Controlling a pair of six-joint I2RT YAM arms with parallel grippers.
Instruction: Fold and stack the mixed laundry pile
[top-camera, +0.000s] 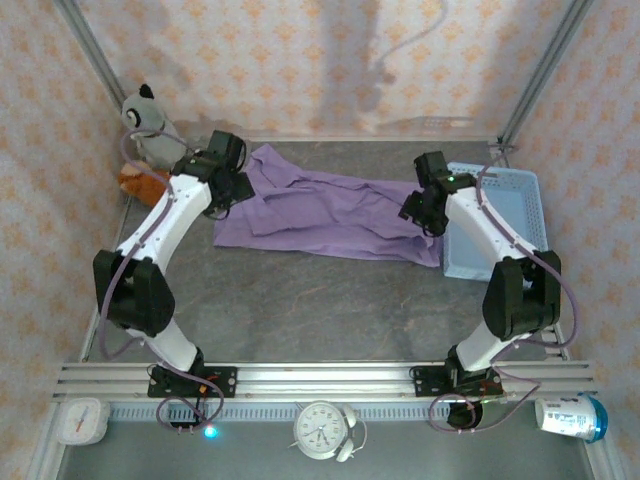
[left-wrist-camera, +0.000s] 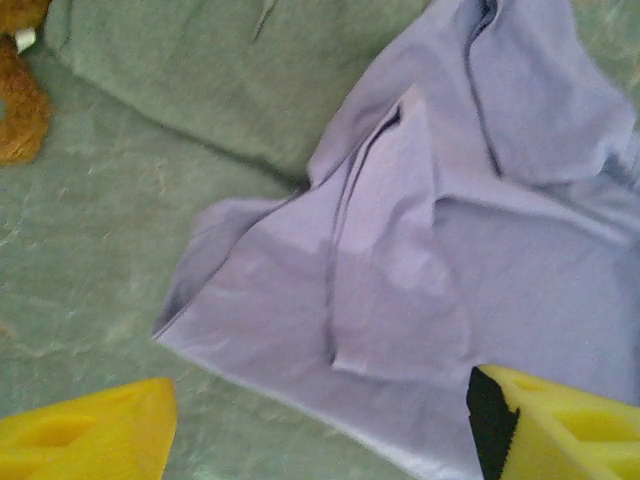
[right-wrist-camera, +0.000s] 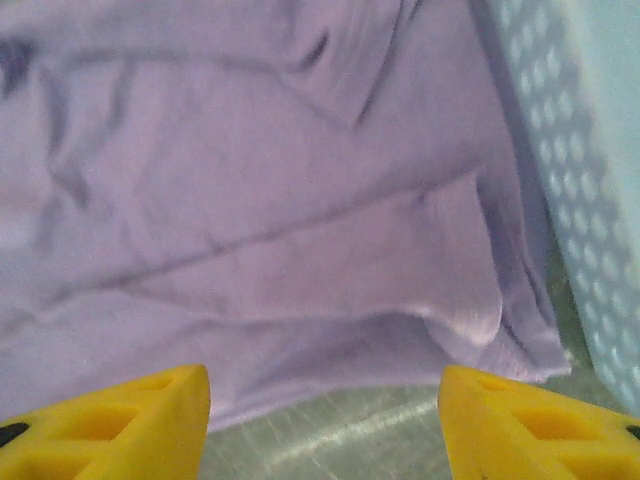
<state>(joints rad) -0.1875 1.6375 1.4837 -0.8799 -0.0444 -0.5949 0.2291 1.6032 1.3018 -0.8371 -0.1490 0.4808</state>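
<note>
The left gripper (left-wrist-camera: 322, 395) has its jaws spread wide with nothing between them. Its yellow fingers (left-wrist-camera: 90, 435) are cut off by the lower edge of the wrist view, so only their tips can be seen. Under the gap lies the near hem of the lavender garment (left-wrist-camera: 470, 260), rumpled, with a folded flap on top and one corner trailing out onto the grey table (left-wrist-camera: 90, 270). Beyond that corner sits the small greyish garment (left-wrist-camera: 190, 80), lying flat, with its far part out of frame. A bit of orange plush toy (left-wrist-camera: 20, 110) shows at the left edge.

The right gripper (right-wrist-camera: 322, 385) is also parted and holds nothing, its fingers (right-wrist-camera: 520, 425) hanging above the garment's lower right corner, where the cloth doubles over itself. Just to the right, the light blue basket (right-wrist-camera: 590, 180) stands blurred, its wall touching or nearly touching the cloth; which one is unclear.

From above, the lavender garment stretches across the table between the two arms. Its left end is partly hidden by the left arm's wrist, its right end by the right arm's. A grey plush toy (top-camera: 145, 112) leans in the far left corner.
</note>
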